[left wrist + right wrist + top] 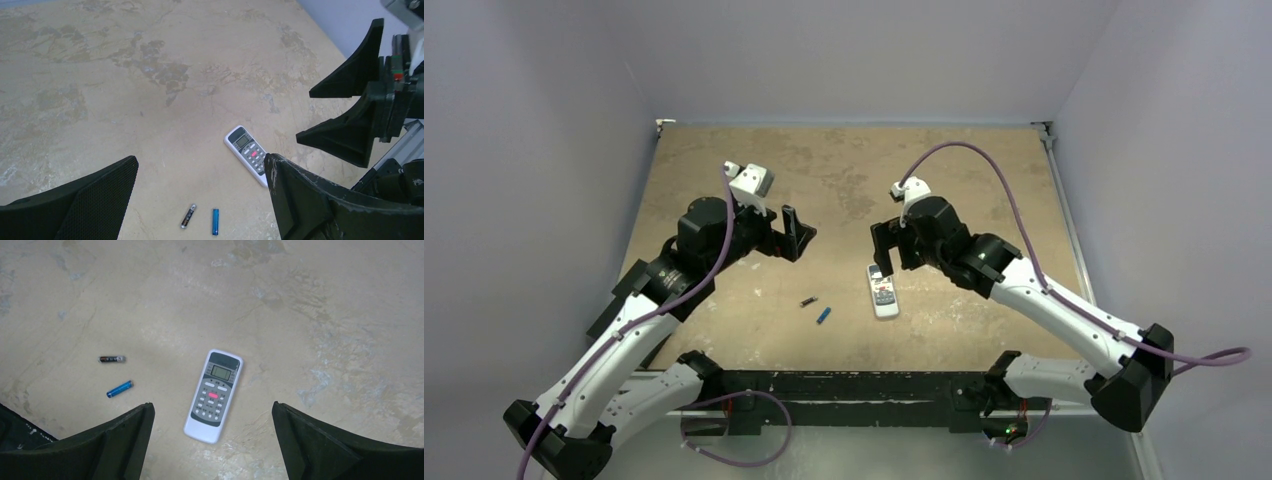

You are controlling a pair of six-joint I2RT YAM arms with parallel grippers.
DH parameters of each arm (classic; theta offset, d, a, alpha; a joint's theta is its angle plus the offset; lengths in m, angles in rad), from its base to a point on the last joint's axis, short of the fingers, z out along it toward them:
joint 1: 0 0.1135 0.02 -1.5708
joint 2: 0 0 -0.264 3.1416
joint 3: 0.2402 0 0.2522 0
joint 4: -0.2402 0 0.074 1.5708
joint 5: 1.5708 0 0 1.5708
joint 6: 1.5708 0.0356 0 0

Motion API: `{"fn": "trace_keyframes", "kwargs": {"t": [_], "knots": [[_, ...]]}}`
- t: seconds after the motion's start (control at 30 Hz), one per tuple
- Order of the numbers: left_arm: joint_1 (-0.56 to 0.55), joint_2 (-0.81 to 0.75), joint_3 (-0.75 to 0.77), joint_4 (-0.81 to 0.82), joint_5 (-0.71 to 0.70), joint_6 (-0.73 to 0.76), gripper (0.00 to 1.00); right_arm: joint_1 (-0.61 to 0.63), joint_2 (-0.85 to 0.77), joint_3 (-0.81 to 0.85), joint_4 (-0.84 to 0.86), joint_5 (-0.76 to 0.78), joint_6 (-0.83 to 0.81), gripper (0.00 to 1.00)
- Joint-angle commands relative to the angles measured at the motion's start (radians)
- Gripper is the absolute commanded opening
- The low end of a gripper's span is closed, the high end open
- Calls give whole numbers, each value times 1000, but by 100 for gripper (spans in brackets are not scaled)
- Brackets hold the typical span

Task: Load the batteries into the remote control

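While both hang spread wide and empty, the left gripper point(796, 232) and right gripper point(882, 246) face each other, the right one high above the remote control point(214, 395). It is a white rounded oblong, lying face up on the mottled tan table point(844, 170). Beside it, towards the left arm, lie two slim cylinders: the dark battery point(112, 359) and the glossy blue battery point(120, 389), apart.

Both arms reached forward with elbows out to the sides, wrists turned inward so the grippers faced each other. The left gripper point(794, 233) hung well left of the remote control point(883, 291), jaws spread wide and empty. The right gripper point(885, 247) hovered well above it, equally wide, holding nothing.
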Motion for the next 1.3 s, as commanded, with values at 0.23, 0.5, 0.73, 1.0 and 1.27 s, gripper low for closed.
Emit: {"fn": "trace_keyframes", "kwargs": {"t": [0.23,0.5,0.73,1.0,1.27], "knots": [[7,-4,0,20,17,-15,99,42,85,-83,30,86,102,99],[7,-7,0,17,14,-14,99,48,162,-120,91,63,168,99],[6,-9,0,11,10,-11,99,68,230,-144,130,64,235,99],[6,-16,-1,9,3,-11,99,121,299,-144,124,142,312,99],[6,-21,-1,9,3,-11,99,143,352,-165,127,170,364,99]]}}
